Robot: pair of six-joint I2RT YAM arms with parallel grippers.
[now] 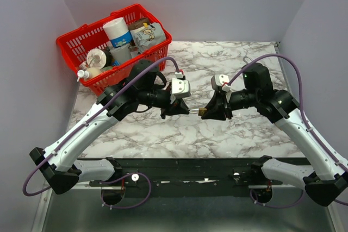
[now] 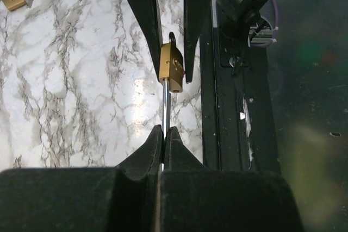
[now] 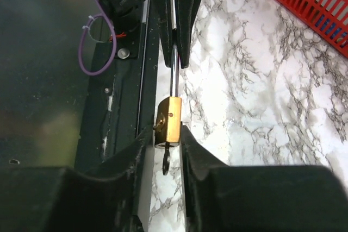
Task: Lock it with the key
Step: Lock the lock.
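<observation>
From above, find the small brass padlock (image 1: 201, 112) held off the marble table (image 1: 244, 63) between left gripper (image 1: 186, 110) and right gripper (image 1: 206, 112). From the left wrist, note fingers (image 2: 149, 150) pinched together on a thin, stiff, slick steel rod (image 2: 165, 107) entering the lock; expect slip under twist. From the right wrist, see pads (image 3: 198, 150) clamped on the dense, flat-sided body, the surest hold, with a dark tab (image 3: 166, 162) below, possibly the key.

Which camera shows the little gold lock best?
The right wrist view: the padlock sits close up between the fingers of the right gripper, the key poking in. The left wrist view shows it too, at the shackle's far end. The top view shows only a tiny glint.
</observation>
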